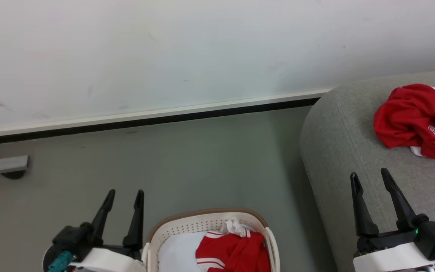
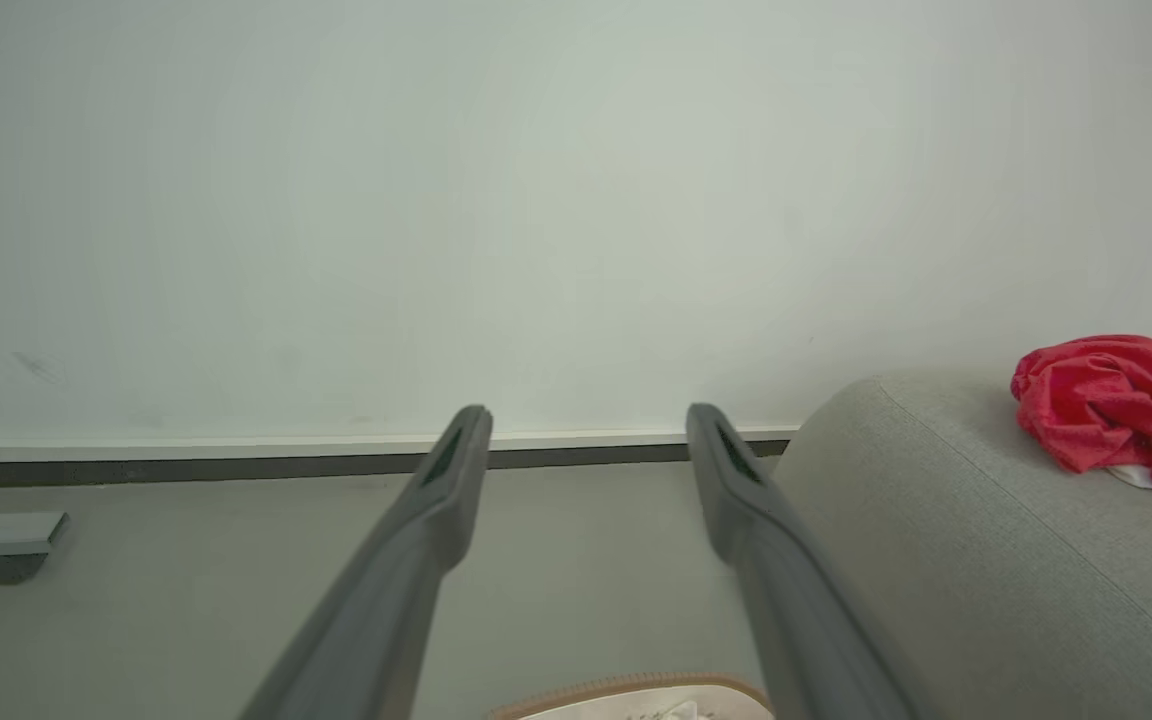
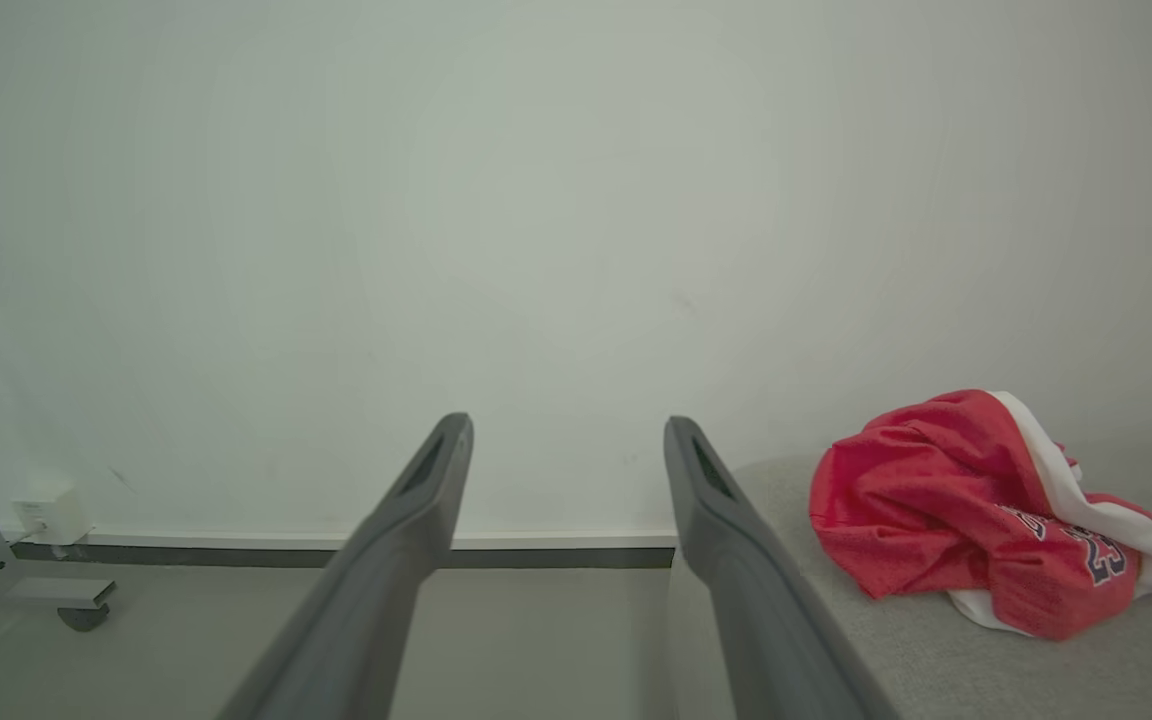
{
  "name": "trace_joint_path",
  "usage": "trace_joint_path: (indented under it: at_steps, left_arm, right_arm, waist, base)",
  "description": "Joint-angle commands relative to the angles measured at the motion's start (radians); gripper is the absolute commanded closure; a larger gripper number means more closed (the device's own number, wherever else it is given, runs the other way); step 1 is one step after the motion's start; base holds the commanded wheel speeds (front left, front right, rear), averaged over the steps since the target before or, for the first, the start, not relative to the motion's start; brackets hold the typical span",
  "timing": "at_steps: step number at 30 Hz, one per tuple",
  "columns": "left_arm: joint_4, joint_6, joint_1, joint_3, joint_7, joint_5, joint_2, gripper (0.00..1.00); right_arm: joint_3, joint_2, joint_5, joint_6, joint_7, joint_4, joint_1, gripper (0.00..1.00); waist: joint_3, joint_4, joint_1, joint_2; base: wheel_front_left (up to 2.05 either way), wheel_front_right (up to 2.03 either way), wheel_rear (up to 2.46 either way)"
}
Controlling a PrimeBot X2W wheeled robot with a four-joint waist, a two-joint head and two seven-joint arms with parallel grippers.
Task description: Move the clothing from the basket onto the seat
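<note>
A crumpled red garment with white trim and lettering (image 1: 415,119) lies on the grey sofa (image 1: 338,128) at the right; it shows too as the red garment (image 2: 1106,410) and the red garment (image 3: 976,510). Another red garment with white stripes (image 1: 236,251) rests inside the cream basket (image 1: 187,224) at the bottom centre, beside white cloth. My left gripper (image 1: 125,194) is open over the floor, left of the basket, holding nothing. My right gripper (image 1: 370,175) is open above the sofa's front part, apart from the garment there. The basket's brown rim (image 2: 626,690) peeks between the left fingers (image 2: 436,500).
A grey floor (image 1: 187,158) stretches from the basket to a white wall with a dark skirting line (image 1: 145,122). A grey metal foot on a caster (image 1: 6,168) sits at the far left. The sofa's rounded end (image 1: 312,151) stands just right of the basket.
</note>
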Motion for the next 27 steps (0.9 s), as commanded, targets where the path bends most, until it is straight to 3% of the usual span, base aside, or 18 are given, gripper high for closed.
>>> trace_joint_path:
  at_steps: [1, 15, 27]
  left_arm:
    - [0.007, 0.001, -0.019, -0.008, 0.0, -0.017, 0.015, 0.0]
    - [0.177, 0.001, -0.134, -0.198, 0.0, -0.056, 0.107, 0.0]
    - [0.433, 0.001, -0.375, -0.505, 0.047, -0.124, 0.21, 0.0]
  right_arm:
    - [0.0, 0.003, -0.008, -0.002, -0.004, -0.01, -0.016, 0.0]
    - [0.028, 0.009, 0.042, -0.003, -0.003, -0.077, -0.094, 0.0]
    - [0.022, 0.009, 0.038, -0.003, -0.003, -0.17, -0.186, 0.0]
  waist:
    - [0.028, -0.032, -0.0001, 0.0]
    - [0.194, -0.179, -0.0001, 0.0]
    - [0.412, -0.241, -0.0001, 0.0]
  base:
    - [0.0, 0.0, 0.0]
    - [0.0, 0.0, 0.0]
    - [0.0, 0.0, 0.0]
